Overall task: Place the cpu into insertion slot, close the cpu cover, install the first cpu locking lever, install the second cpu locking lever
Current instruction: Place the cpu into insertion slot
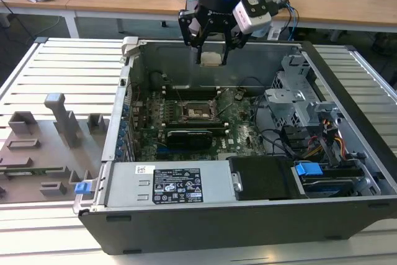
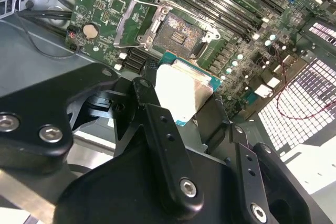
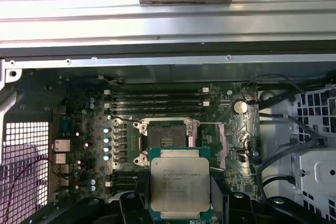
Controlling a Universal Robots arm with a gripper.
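Observation:
My gripper (image 1: pixel 212 60) hangs over the back of the open computer case, shut on the cpu (image 1: pixel 211 59). The cpu is a flat square chip with a pale metal top, seen in both wrist views (image 2: pixel 184 88) (image 3: pixel 180 184) between the black fingers (image 2: pixel 157 124). Below and forward of it, the insertion slot (image 1: pixel 197 111) (image 3: pixel 167 139) (image 2: pixel 178 35) lies uncovered on the green motherboard, its contact field showing. The cpu cover (image 2: pixel 126 20) stands swung up at one side of the slot. The thin wire levers (image 2: pixel 184 8) are raised. The chip is well above the slot and touches nothing.
Long black memory sticks (image 3: pixel 157 103) lie beside the slot. The metal case walls (image 1: pixel 127 85) ring the board. A silver-grey power supply (image 1: pixel 167 184) sits along the front and a drive cage with cables (image 1: pixel 298 107) at the exterior view's right. Grey fixtures (image 1: pixel 59 122) stand outside on the slatted table.

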